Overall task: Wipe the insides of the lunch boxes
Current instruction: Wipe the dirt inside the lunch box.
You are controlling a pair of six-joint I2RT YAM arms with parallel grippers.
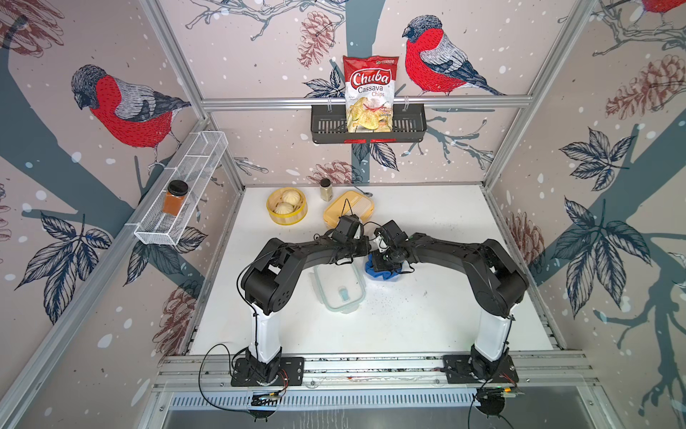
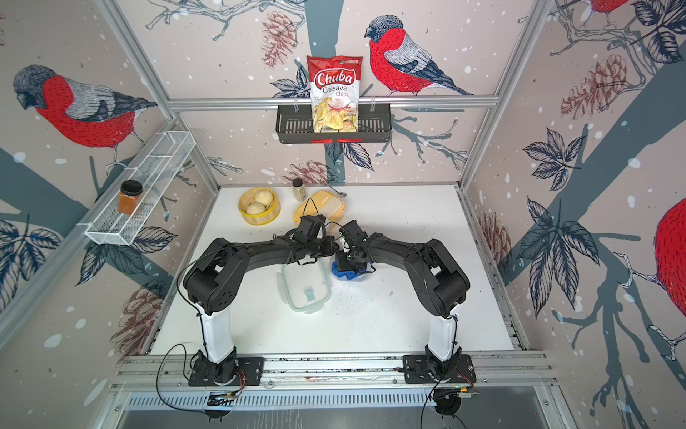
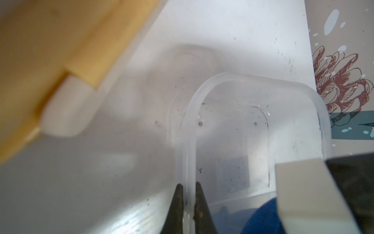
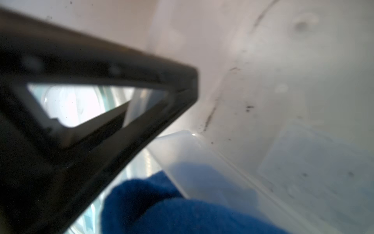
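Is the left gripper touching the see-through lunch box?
Touching. The left wrist view shows the left gripper shut on the clear lunch box, with the box's thin wall pinched between its two dark fingertips.

We see a clear lunch box (image 3: pixel 253 77) of smooth, translucent plastic, its walls smudged and flecked dark. The blue cloth (image 4: pixel 182 212) looks soft and fuzzy. The yellow lunch box (image 1: pixel 358 208) is matt plastic, the worktop (image 1: pixel 427 315) is white, matt and speckled, and the chips bag (image 1: pixel 369 93) is glossy film.
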